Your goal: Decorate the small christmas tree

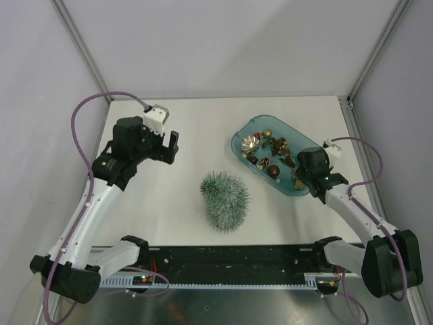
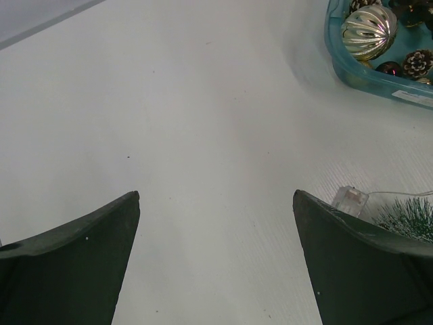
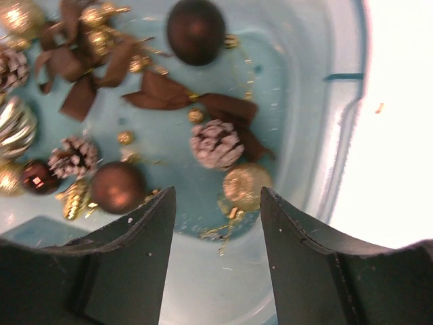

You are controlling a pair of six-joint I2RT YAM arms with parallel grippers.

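White desk (image 1: pixel 183 128), grey enclosure walls, metal frame posts. Centre-low in top view: small christmas tree (image 1: pixel 225 201), no ornaments visible, clear of both hands. Right hand (image 3: pixel 218 196) half open, empty, low over teal tray (image 1: pixel 235 143) at right, judged to be picking ornament; gold glitter ball (image 3: pixel 243 186) nearest. Left hand (image 2: pixel 216 196) wide open, idle upper left, likely waiting.

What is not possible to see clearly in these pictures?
Tree base: top view, hidden by bristles; left wrist view, tree cut off by edge.
Tray: top view, right arm covers one end.
Ornaments: right wrist view, blurred; top view, too small.
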